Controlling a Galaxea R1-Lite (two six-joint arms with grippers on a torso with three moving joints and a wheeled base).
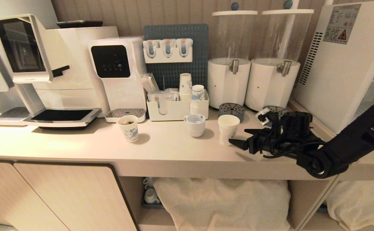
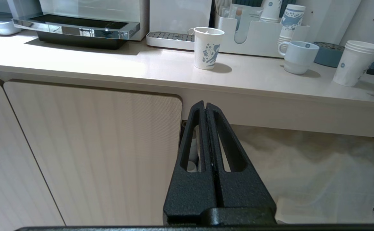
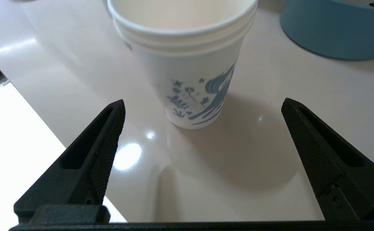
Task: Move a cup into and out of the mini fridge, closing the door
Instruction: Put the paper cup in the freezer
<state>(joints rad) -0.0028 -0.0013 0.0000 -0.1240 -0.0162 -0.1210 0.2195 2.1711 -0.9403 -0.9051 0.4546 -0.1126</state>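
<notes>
**Open right gripper beside a paper cup on a drinks counter**

The mini fridge (image 1: 341, 64) sits at the 3 o'clock edge of the head view and is cut off there; only its white side with vent slots, a warning sticker and a sliver of wire shelving show. Whether its door is open or closed cannot be told from here. The left gripper (image 2: 205, 107) is outside the head view; its own camera shows it below the counter edge, in front of a cabinet door (image 2: 93, 154), with both fingers pressed together and nothing between them.

The cup (image 1: 228, 129), white with stacked rims, stands upright on the counter (image 1: 77, 144) just right of centre. Its inside looks empty in the right wrist view. The right gripper (image 1: 241, 138) reaches in from 4 o'clock, fingers spread wide, tips just beside the cup and apart from it.

At 9 o'clock from the cup stands a white mug (image 1: 195, 124), which looks empty. Further toward 9 o'clock, a shorter printed paper cup (image 1: 128, 128) shows something brownish inside. Behind the mug, a white organiser (image 1: 170, 110) holds packets and cup stacks. Two drink dispensers (image 1: 228, 61) stand at 12 o'clock; what they hold is hard to make out.
</notes>
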